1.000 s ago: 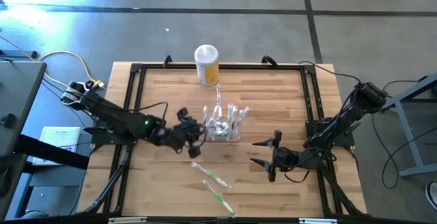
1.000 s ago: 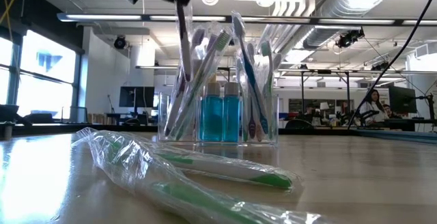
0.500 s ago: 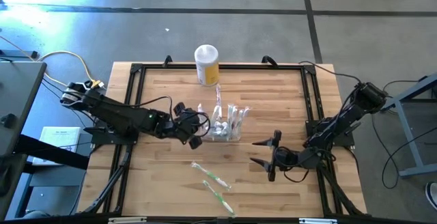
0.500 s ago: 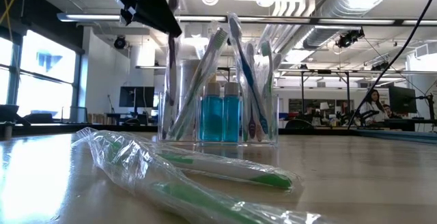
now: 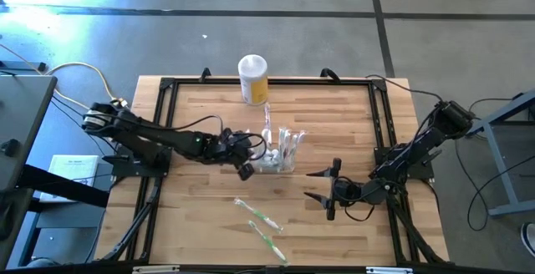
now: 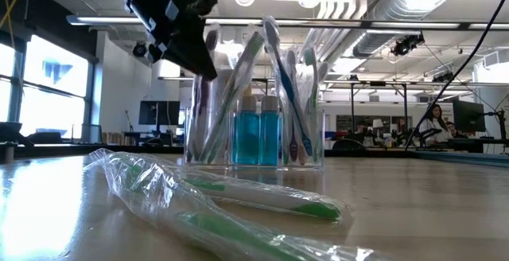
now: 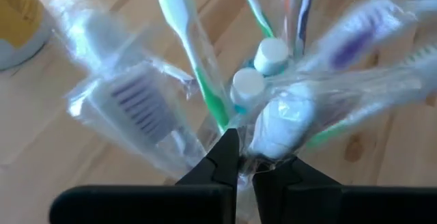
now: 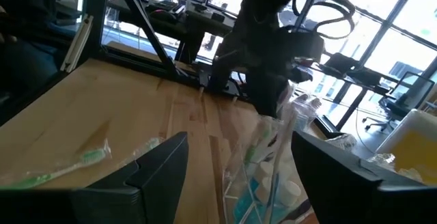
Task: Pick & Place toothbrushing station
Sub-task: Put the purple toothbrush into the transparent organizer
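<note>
High view: table (image 5: 209, 115) with black frame. Clear holder (image 5: 276, 157) near the middle, packed with wrapped toothbrushes. Yellow canister (image 5: 253, 78) at the far edge, well apart from it. Two loose wrapped brushes (image 5: 260, 226) on the near part of the top. Left gripper (image 5: 247, 164) stretched in from the left, right at the holder's left side. Right gripper (image 5: 319, 186) parked high to the right of the holder, near but not touching, jaws wide and empty.

Low view: holder (image 6: 254, 138) upright on the wood, two blue bottles (image 6: 258, 138) inside, brushes fanned out above the rim. Left gripper (image 6: 191, 50) above the holder's left part, among the brush heads. Loose brushes (image 6: 223, 205) lying in front.

Left wrist view: left gripper (image 7: 244, 159) almost fully closed, jaws nearly meeting, apparently pinching wrapper film at a brush stem (image 7: 205, 87); exact contact not clear. White bottle caps (image 7: 261, 67) just beyond.

Right wrist view: right gripper (image 8: 235, 159) spread wide, nothing between the jaws; holder (image 8: 266, 176) ahead, left arm over it.

Risks, as judged: hold on thin film only, so possible slip or tear on any lift. Sideways pull on the crowded brushes likely to tip the light holder or drag out neighbours. Wrist close to the brush heads, so snagging possible on withdrawal.
</note>
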You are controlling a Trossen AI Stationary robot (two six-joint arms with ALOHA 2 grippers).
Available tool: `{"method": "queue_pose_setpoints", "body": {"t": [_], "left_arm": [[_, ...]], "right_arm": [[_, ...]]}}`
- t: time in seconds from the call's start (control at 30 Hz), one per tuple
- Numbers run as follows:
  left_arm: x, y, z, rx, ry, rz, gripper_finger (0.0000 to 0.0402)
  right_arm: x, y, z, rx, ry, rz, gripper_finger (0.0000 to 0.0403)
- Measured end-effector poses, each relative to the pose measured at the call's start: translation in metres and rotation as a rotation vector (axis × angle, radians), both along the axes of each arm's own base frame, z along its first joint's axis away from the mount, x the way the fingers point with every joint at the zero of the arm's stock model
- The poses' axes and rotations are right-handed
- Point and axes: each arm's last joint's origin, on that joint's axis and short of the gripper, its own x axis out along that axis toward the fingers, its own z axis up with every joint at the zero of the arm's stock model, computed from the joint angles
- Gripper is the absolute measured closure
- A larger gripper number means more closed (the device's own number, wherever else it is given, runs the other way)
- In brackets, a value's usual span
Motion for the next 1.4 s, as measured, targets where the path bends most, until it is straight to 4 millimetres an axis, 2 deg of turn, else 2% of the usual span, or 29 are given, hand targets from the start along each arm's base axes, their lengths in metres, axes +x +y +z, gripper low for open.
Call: {"method": "queue_pose_setpoints", "body": {"t": [0.2,0.43,0.6,0.8,1.17,1.23,1.4], "left_arm": [[0.005,0.005,-0.007,-0.014,0.011,0.027,0.0344],[0.006,0.004,-0.006,0.007,0.021,0.008,0.0318],[0.005,0.004,-0.004,0.005,0.015,0.001,0.0314],[0.003,0.002,0.001,-0.012,0.012,-0.11,0.0313],[0.003,0.002,0.001,-0.008,0.023,-0.123,0.0307],[0.003,0.002,0.004,-0.007,0.032,-0.123,0.03],[0.004,0.001,0.03,-0.001,0.075,-0.123,0.0293]], "right_arm": [[0.0,0.0,0.0,-0.001,0.001,0.001,0.0149],[0.0,0.0,0.0,-0.007,0.004,0.0,0.0149],[0.0,0.0,-0.001,-0.008,0.005,0.0,0.0149],[0.0,0.0,-0.001,-0.013,0.007,0.001,0.0149],[0.0,0.0,-0.001,-0.011,0.008,0.001,0.0149],[0.0,0.0,-0.001,-0.011,0.007,0.001,0.0149],[0.0,0.0,-0.001,-0.011,0.007,0.001,0.0149]]}}
